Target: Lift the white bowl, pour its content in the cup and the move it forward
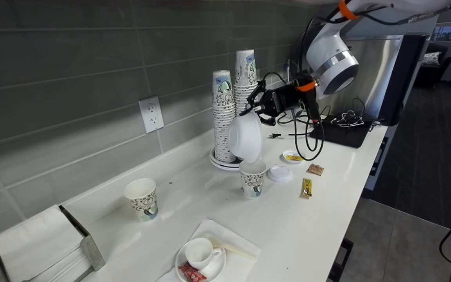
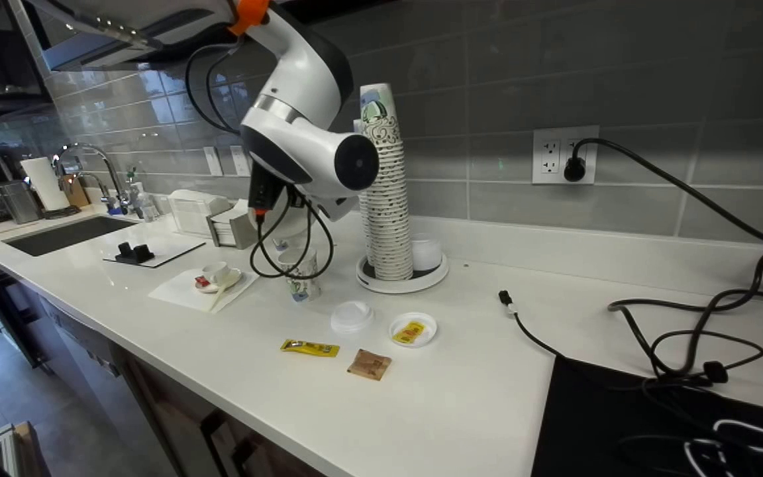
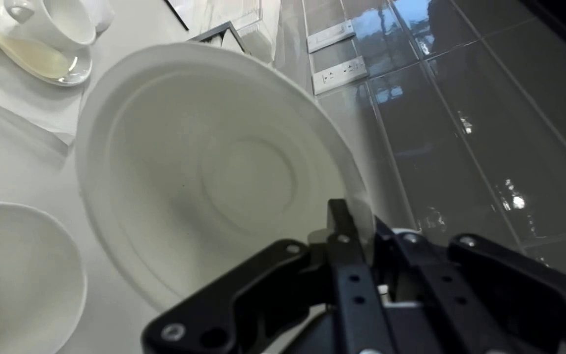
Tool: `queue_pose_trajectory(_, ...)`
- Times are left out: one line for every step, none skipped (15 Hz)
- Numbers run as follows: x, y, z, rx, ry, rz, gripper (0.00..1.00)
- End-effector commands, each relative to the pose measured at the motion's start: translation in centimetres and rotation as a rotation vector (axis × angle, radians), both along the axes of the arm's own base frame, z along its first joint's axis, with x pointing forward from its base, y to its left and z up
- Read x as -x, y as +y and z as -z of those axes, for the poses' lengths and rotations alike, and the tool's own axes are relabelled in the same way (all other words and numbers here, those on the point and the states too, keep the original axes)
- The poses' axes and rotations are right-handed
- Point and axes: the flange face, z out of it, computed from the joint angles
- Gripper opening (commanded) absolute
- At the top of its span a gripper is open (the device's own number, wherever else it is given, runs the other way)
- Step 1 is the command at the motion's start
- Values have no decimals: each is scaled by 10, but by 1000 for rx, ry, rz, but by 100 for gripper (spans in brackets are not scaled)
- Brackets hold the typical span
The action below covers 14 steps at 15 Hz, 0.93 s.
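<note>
The white bowl [image 1: 245, 137] is held in the air, tipped steeply, with its lower rim just above the mouth of the cup [image 1: 252, 180]. My gripper [image 1: 253, 109] is shut on the bowl's upper rim. In the wrist view the fingers [image 3: 359, 216] pinch the rim, one inside and one outside. The bowl's inside [image 3: 214, 162] looks bare there apart from a tiny dark speck. The cup [image 3: 22, 275] stands upright at lower left, partly cut off, with a blurred brownish patch at its left edge. In an exterior view cables and the arm partly hide the cup [image 2: 302, 288] and the bowl.
Tall cup stacks [image 1: 223, 125] stand on a round tray close behind the bowl. A white lid [image 1: 279, 173], a small dish [image 1: 288, 152] with a yellow packet, and loose packets [image 1: 307, 188] lie nearby. Another paper cup [image 1: 141, 199], a saucer setting [image 1: 217, 266] and a napkin holder [image 1: 92, 250] stand farther along.
</note>
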Motion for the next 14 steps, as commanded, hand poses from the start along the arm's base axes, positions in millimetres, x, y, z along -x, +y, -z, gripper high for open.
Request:
queue_pose_trajectory(-6,-9,-1,-78,-23,8,1)
queue_pose_trajectory(-6,-13,0,-92,-24,14,1)
queue_pose_trajectory(-6,-16,0,-103,-27,20,1)
queue_pose_trajectory(-6,-18,1,-116,-29,25,1)
queue_pose_trajectory(-6,-21,2,-128,-29,30,1)
queue_pose_trajectory(-7,-22,3,-146,-33,36,1)
queue_pose_trajectory(-7,-23,4,-173,-35,39,1)
queue_pose_trajectory(-7,-24,5,-206,-34,37,1)
queue_pose_trajectory(-7,-25,7,-233,-30,34,1)
queue_pose_trajectory(-7,-26,9,-241,-32,37,1)
queue_pose_trajectory(-7,-27,12,-255,-30,37,1)
queue_pose_trajectory(-7,-29,14,-268,-28,37,1)
queue_pose_trajectory(-7,-29,17,-260,-27,42,1)
queue_pose_trajectory(-7,-29,19,-250,-34,39,1)
